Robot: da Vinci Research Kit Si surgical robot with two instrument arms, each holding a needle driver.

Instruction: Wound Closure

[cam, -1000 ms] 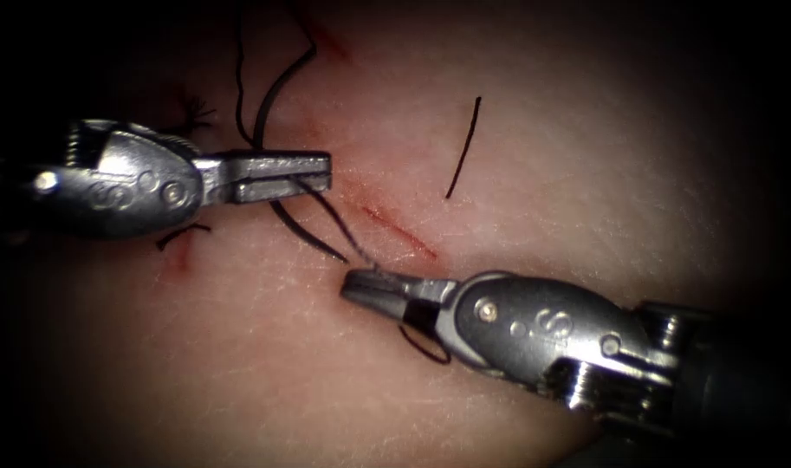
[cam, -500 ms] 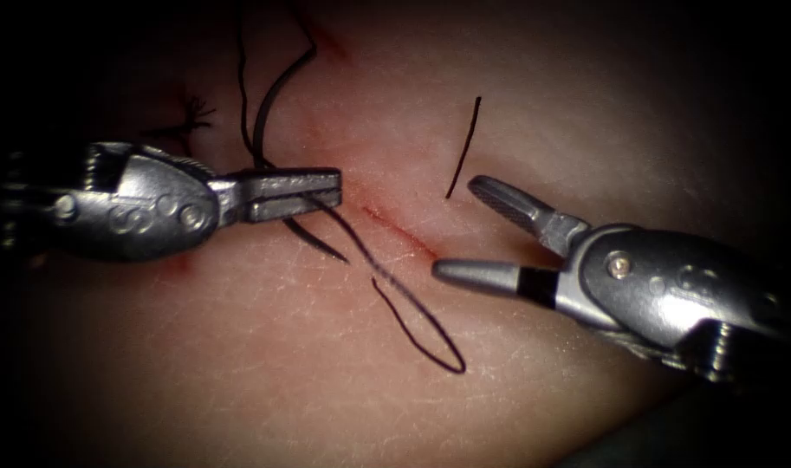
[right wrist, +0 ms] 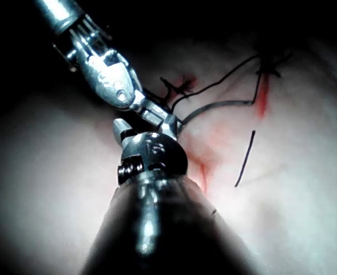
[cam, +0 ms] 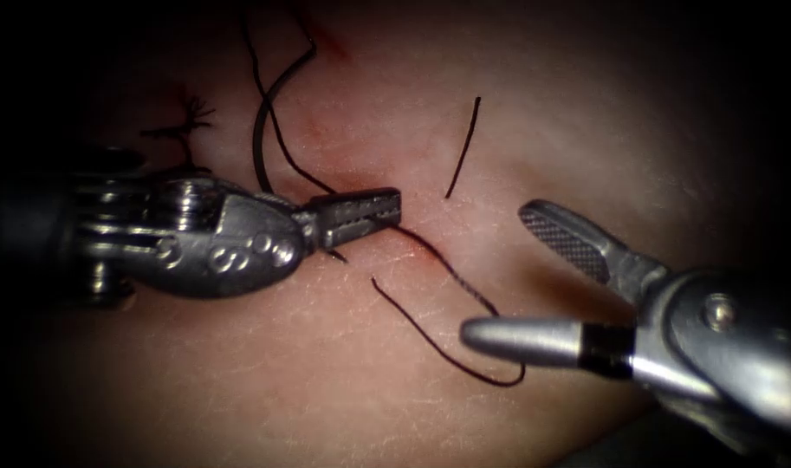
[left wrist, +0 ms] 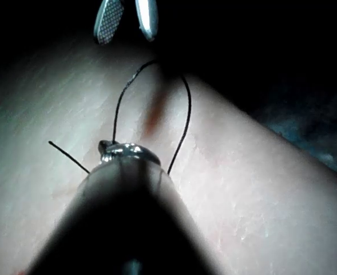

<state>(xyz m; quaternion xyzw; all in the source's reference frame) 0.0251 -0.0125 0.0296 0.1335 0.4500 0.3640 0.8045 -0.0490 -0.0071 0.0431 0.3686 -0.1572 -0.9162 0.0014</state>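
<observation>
The curved needle (cam: pixel 261 130) lies on the tissue (cam: pixel 343 381) just behind the left tool (cam: pixel 356 217), on the left side of the cut (cam: pixel 412 247); its arc rises from near the base of that tool's jaws and bends away from them. Whether its lower end sits in the tissue I cannot tell, because the tool covers it. The left tool's jaws are pressed together and pinch the thread (cam: pixel 438 347). From their tip the thread runs across the cut toward the right tool (cam: pixel 521 277), makes a loose loop under its lower jaw and comes back to a free end between the two tools. The right tool's jaws are spread wide and hold nothing; the loop lies just beside the lower jaw. A short cut end of thread (cam: pixel 464 147) lies alone on the tissue beyond the left tool's tip, on the right side of the cut. A knotted stitch (cam: pixel 189 117) sits behind the left tool
</observation>
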